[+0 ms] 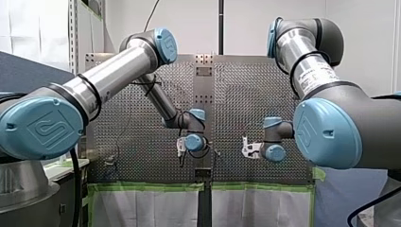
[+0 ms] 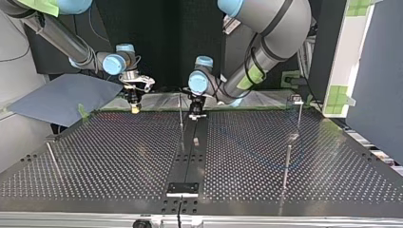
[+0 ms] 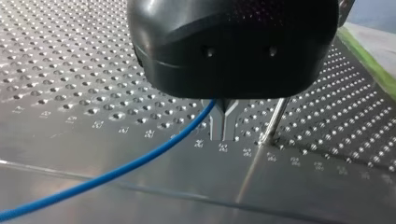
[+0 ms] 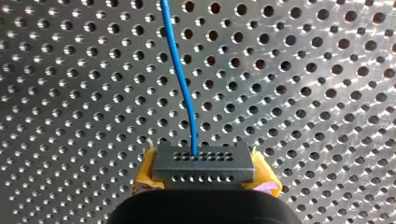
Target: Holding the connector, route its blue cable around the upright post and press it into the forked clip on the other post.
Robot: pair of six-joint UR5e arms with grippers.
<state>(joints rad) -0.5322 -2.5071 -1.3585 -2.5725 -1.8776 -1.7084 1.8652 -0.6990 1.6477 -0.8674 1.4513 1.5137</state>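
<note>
Table (image 2: 119, 156): perforated metal, with a plain strip down its middle.
Left arm (image 1: 113, 75): ours, reaching to the table's middle.
Right arm (image 1: 312, 71): ours, reaching in beside it, so that the two grippers are near but apart.
Left gripper (image 3: 224, 136): black body, its metal fingers (image 3: 217, 126) pressed together low over the table. We see them pinching the blue cable (image 3: 140, 158).
Right gripper (image 4: 205, 171): its yellow pads (image 4: 145, 170) are clamped on the connector's two ends.
Upright post (image 3: 275, 119): a thin rod just beside our left gripper's fingers.
Cable route: it leaves the connector's face and runs off over the holes.
Connector (image 4: 204, 163): a dark block with rows of small holes, held in our right gripper.
</note>
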